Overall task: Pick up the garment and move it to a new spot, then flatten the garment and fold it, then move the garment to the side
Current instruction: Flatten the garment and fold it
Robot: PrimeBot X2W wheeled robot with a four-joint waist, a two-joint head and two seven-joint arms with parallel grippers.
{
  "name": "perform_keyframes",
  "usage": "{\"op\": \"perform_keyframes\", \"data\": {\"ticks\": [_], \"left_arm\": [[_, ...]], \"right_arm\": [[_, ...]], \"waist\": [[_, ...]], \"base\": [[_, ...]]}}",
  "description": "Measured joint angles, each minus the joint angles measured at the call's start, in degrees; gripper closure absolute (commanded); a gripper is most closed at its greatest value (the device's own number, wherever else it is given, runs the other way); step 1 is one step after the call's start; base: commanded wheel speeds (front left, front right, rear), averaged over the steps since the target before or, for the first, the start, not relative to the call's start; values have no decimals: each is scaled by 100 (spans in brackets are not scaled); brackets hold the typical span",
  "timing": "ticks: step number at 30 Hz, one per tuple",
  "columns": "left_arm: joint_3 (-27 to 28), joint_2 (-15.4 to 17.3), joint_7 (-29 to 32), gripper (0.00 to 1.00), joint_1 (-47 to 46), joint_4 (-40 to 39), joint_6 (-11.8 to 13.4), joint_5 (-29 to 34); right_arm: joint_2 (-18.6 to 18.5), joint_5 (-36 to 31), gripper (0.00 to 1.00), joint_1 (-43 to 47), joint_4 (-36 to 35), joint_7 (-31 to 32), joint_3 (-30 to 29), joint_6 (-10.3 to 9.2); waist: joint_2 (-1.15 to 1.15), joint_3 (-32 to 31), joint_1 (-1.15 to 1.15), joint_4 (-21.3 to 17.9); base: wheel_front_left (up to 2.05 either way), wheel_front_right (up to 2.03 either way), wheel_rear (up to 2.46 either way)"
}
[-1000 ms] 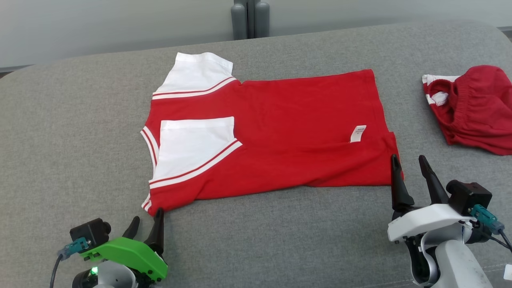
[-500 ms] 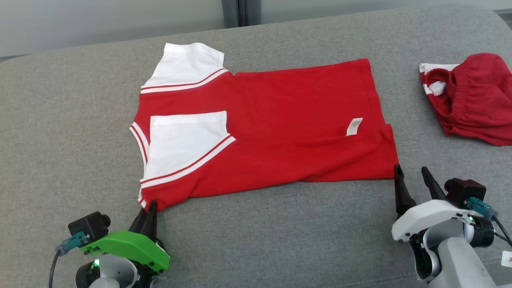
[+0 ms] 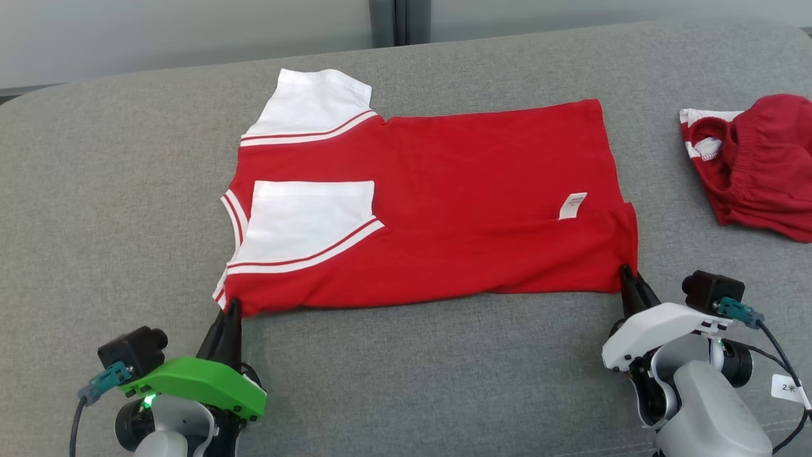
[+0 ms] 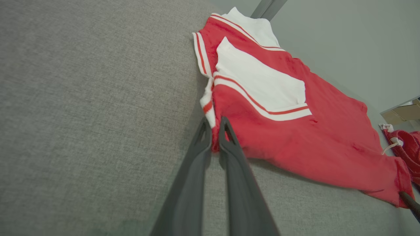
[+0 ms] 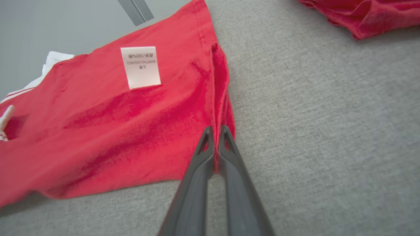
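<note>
The garment (image 3: 444,203) is a red shirt with white sleeves and stripes, lying folded lengthwise on the grey table (image 3: 114,190), a white label showing on its right half. My left gripper (image 3: 231,306) is shut on the near left corner of the garment (image 4: 295,137), by the striped neckline. My right gripper (image 3: 628,274) is shut on the near right corner of the garment (image 5: 108,124), pinching the hem between its fingers (image 5: 203,154). In the left wrist view my left gripper (image 4: 215,124) clamps the red edge.
A second red piece of clothing (image 3: 761,165) with white trim lies crumpled at the table's right edge, also in the right wrist view (image 5: 361,13). A grey wall and a dark post (image 3: 399,19) stand behind the table. Bare grey cloth spreads left and in front.
Both grippers went from open to shut on the garment's near corners, the left first. The head camera shifted a little; the shirt's near edge now sits slightly straighter.
</note>
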Motion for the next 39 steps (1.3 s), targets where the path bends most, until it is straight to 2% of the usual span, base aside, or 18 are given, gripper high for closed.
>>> {"op": "perform_keyframes", "data": {"ticks": [7,13,17,18,19,20,21,22,24,29,34,39], "left_arm": [[75,127,46,100,289,-728,12,-54],[20,245,508,100,1156,-1495,175,-145],[-19,246,692,100,1624,-1725,289,-221],[-20,237,706,100,1700,-1747,323,-223],[-21,236,716,100,1738,-1760,337,-231],[-21,233,715,69,1766,-1779,357,-238],[-15,230,715,40,1785,-1802,365,-245],[-13,234,708,0,1788,-1830,371,-242],[16,278,688,0,1782,-1880,391,-210],[71,706,810,0,1477,-2009,407,37],[-135,1363,1303,0,275,-2181,152,491],[-425,1791,2087,0,-1339,-2004,-82,597]], "right_arm": [[0,43,100,69,-447,107,-165,0],[-1,23,100,860,-1313,666,-222,0],[-1,70,100,1376,-1761,984,-242,0],[0,107,89,1480,-1867,1025,-246,0],[0,115,72,1543,-1939,1042,-256,0],[-1,130,44,1610,-2019,1084,-270,0],[0,148,3,1672,-2100,1107,-282,0],[1,153,0,1730,-2169,1134,-296,0],[0,143,0,1814,-2274,1167,-330,0],[-2,31,0,1834,-2689,1206,-387,0],[-9,-229,0,1540,-3199,1232,-285,-1],[-8,-290,0,1021,-3611,1347,110,0]], "waist": [[0,-173,0,-5],[0,-250,0,-60],[0,-241,0,-86],[0,-237,0,-92],[0,-235,0,-96],[0,-234,0,-101],[0,-235,0,-104],[0,-235,0,-107],[0,-235,0,-121],[0,-196,0,-195],[0,-23,0,-291],[0,288,0,-436]], "base": [[0,0,0],[0,0,0],[0,0,0],[0,0,0],[0,0,0],[0,0,0],[0,0,0],[0,0,0],[0,0,0],[0,0,0],[0,0,0],[0,0,0]]}}
